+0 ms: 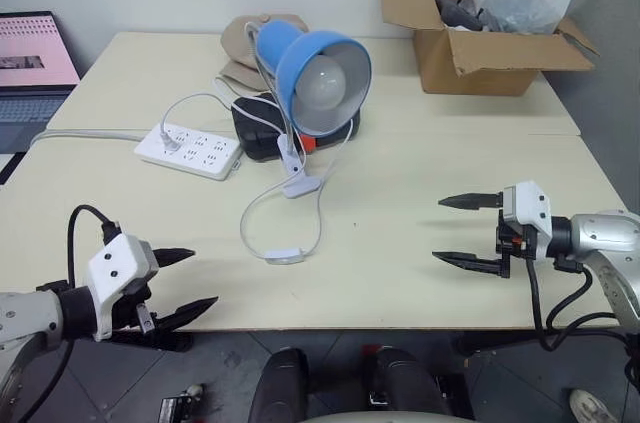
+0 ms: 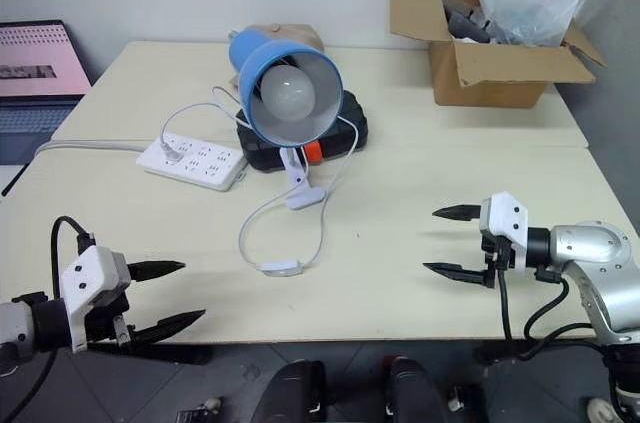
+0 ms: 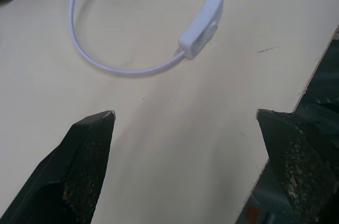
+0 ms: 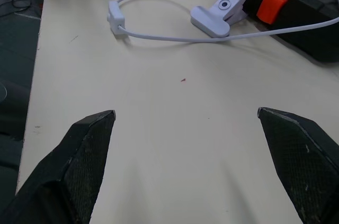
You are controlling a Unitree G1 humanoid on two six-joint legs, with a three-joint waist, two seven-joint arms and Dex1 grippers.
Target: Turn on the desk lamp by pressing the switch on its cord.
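A pale table (image 1: pixel 420 193) seen from above, with two black-fingered grippers at its near edge. The left gripper (image 1: pixel 185 286) hovers at the table's near left edge, fingers spread wide and holding nothing. The right gripper (image 1: pixel 468 231) hovers over the table's near right part, pointing toward the left one, fingers also spread wide and empty.

The switch (image 1: pixel 286 256), a small white oblong, lies flat on the table between the two grippers, nearer the left one and a little beyond it, touched by neither. In the left wrist view the switch (image 3: pixel 200 32) sits ahead of the open fingers, well apart from their tips.

The cord (image 1: pixel 246 215) curls in a loop from the switch, away from the grippers, to a white clip (image 1: pixel 302 183) and on toward the lamp (image 1: pixel 312 78). The lamp stands beyond the switch, well apart from both grippers; its blue shade and white bulb face the robot, and the bulb looks unlit.

Beyond the left gripper lies a white power strip (image 1: pixel 190 149) beside a black case. Far beyond the right gripper stands an open cardboard box (image 1: pixel 480 48).
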